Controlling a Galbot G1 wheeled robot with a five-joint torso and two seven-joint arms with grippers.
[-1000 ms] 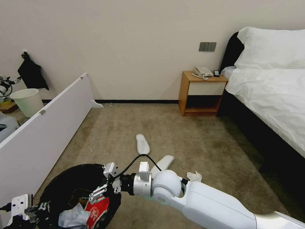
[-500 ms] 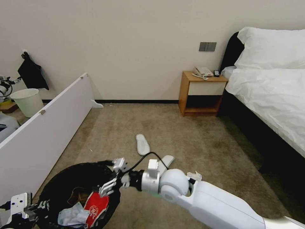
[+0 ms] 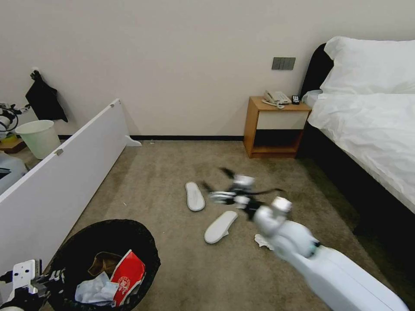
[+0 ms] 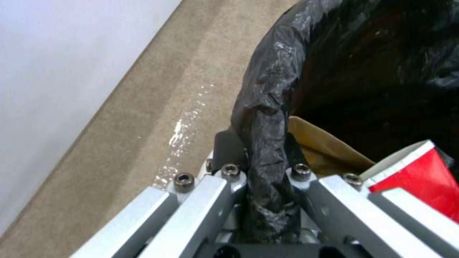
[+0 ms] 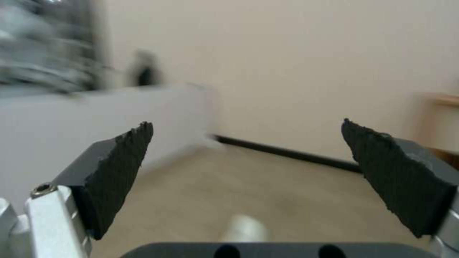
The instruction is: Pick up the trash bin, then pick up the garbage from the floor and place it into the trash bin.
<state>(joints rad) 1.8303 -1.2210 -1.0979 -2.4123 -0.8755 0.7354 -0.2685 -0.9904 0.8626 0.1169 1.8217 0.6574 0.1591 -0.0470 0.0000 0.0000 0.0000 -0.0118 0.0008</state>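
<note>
The trash bin (image 3: 142, 237), lined with a black bag, hangs at the lower left. My left gripper (image 3: 45, 280) is shut on its rim; the left wrist view shows the left gripper (image 4: 262, 147) pinching the bag's folded edge (image 4: 268, 107). Inside lie a flattened red paper cup (image 3: 128, 276), a brown cardboard piece (image 3: 103, 262) and white tissue (image 3: 91, 290). My right gripper (image 3: 221, 191), blurred with motion, hovers open above two white slippers (image 3: 194, 196) (image 3: 221, 226). Its pads (image 5: 122, 172) stand far apart with nothing between them. A crumpled tissue (image 3: 262, 240) lies on the carpet beside the right arm.
A long white panel (image 3: 56, 177) leans along the left. Behind it stands a pale bare bucket (image 3: 39, 137). A wooden nightstand (image 3: 276, 125) with a phone sits at the far wall, and a bed (image 3: 367, 129) fills the right side. Open carpet lies between them.
My right gripper let go of the red cup over the bin and swung away to the right and forward, over the slippers. The cup now lies in the bin.
</note>
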